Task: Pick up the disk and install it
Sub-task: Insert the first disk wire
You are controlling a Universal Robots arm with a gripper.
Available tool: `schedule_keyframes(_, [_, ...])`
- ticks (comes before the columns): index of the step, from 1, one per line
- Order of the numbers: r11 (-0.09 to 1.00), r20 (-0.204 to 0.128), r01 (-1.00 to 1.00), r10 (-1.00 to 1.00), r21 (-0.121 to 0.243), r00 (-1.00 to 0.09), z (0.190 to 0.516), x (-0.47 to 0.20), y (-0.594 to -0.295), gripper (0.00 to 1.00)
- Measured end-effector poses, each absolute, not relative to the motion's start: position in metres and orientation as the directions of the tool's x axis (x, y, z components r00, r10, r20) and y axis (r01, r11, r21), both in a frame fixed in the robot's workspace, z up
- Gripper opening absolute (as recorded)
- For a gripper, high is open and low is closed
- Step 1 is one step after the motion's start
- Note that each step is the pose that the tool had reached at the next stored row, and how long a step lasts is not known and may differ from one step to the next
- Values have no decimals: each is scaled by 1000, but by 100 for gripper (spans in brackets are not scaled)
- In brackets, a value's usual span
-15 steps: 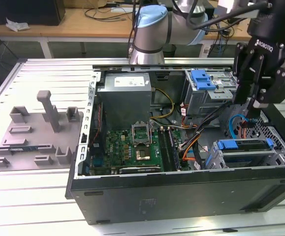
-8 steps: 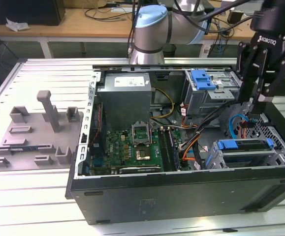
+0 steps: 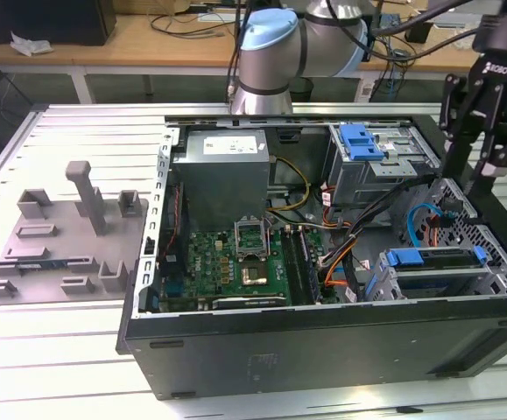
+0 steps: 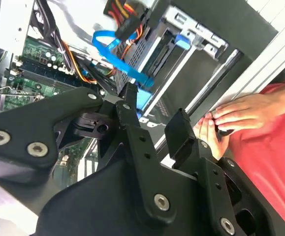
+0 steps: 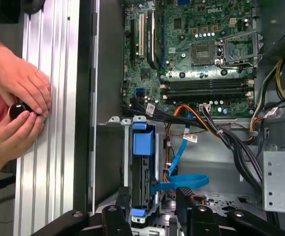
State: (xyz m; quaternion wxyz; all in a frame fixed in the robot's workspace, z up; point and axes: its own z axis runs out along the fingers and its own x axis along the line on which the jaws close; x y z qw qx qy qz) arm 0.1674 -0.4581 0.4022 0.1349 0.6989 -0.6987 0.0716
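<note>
First wrist view looks down on the disk (image 5: 143, 179). It sits edge-up in its bay (image 5: 126, 157) inside the case (image 5: 85, 98), blue bracket on top. The gripper (image 5: 152, 196) hangs right over it, fingers spread and gripping nothing. In the exterior view it's above the case at the exterior view's right, with the disk below. I'd say the install is basically done, though I can't tell if it's clicked fully home. Someone's hands (image 5: 21, 83) rest on the table (image 5: 48, 147) beside the case.
</note>
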Motion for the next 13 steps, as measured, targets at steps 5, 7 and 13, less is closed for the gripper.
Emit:
schedule_keyframes(5, [15, 306, -993, -952, 119, 23, 400, 188, -449, 50])
schedule_keyframes(7, [17, 325, -993, -945, 121, 23, 399, 192, -436, 50])
schedule_keyframes(13, [21, 355, -993, -935, 120, 23, 391, 193, -418, 50])
